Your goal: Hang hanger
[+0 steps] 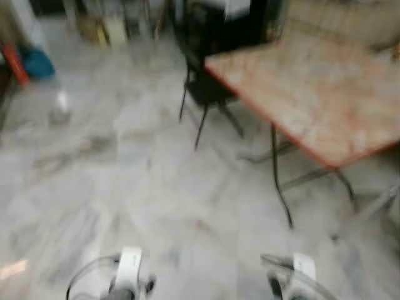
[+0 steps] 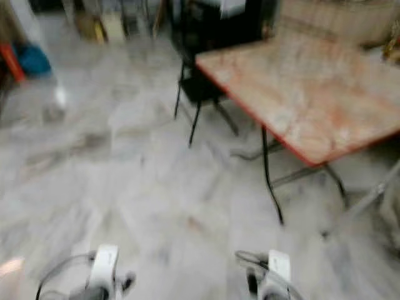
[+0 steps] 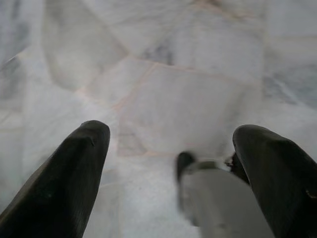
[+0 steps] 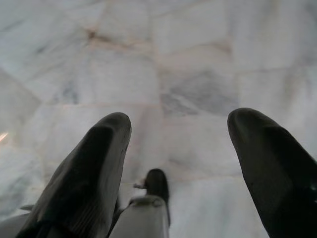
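No hanger can be made out in these blurred frames. Both arms hang low at the bottom edge of the head views. In the left wrist view my left gripper [image 3: 171,134] is open, its two black fingers [image 3: 74,168] spread over the marble floor with nothing between them. My right gripper [image 4: 178,124] is open too, its fingers [image 4: 94,163] wide apart above the floor, holding nothing. A pale robot foot [image 4: 146,208] shows under each gripper.
A folding table [image 1: 312,87] with a reddish-edged marbled top and thin black legs stands ahead on the right. A black chair [image 1: 206,81] sits at its far corner. Blue and red items [image 1: 28,62] lie far left. Grey marble floor [image 1: 144,181] stretches ahead.
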